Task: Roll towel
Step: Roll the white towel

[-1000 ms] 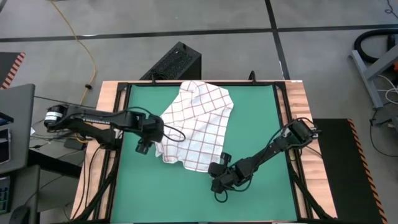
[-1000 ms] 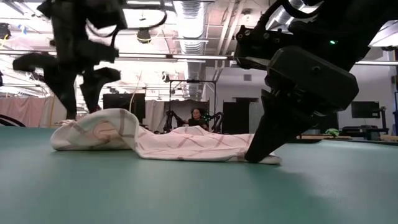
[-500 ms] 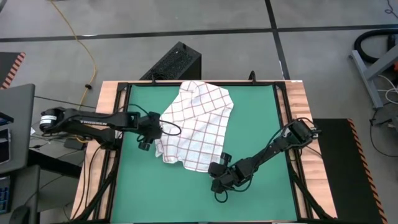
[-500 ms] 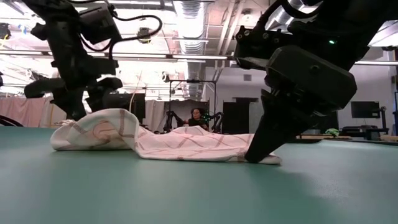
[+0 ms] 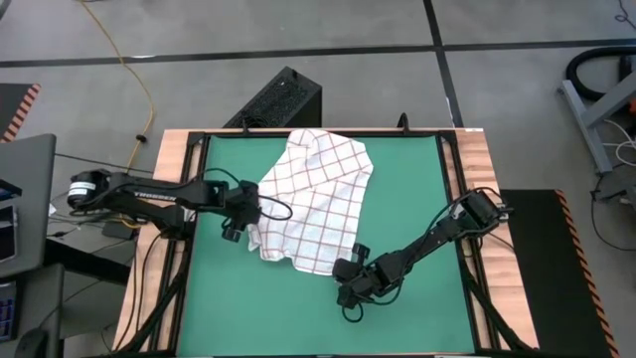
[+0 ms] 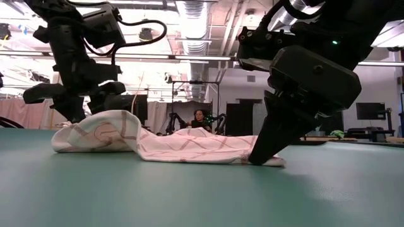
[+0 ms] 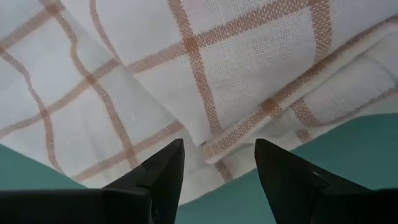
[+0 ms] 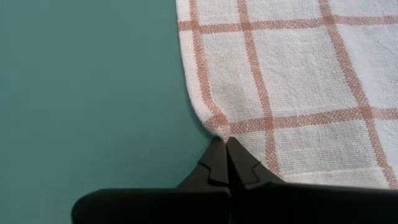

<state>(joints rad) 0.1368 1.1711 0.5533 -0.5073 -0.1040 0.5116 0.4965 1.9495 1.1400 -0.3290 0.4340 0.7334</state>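
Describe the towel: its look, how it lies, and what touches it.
The towel is a soft white woven cloth with a thin red grid of check lines. It lies crumpled and partly folded on the green mat, toward the far side, with doubled layers and a raised hump at its left edge. The right pincer, shut, pins its near corner to the mat. The left pincer, open, sits at the folded left edge without gripping it.

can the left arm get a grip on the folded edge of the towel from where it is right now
Probably yes. The left hand is open, right at the towel's layered left edge, with nothing between its fingers and the cloth. The right hand is shut on the towel's near corner, well clear of it.
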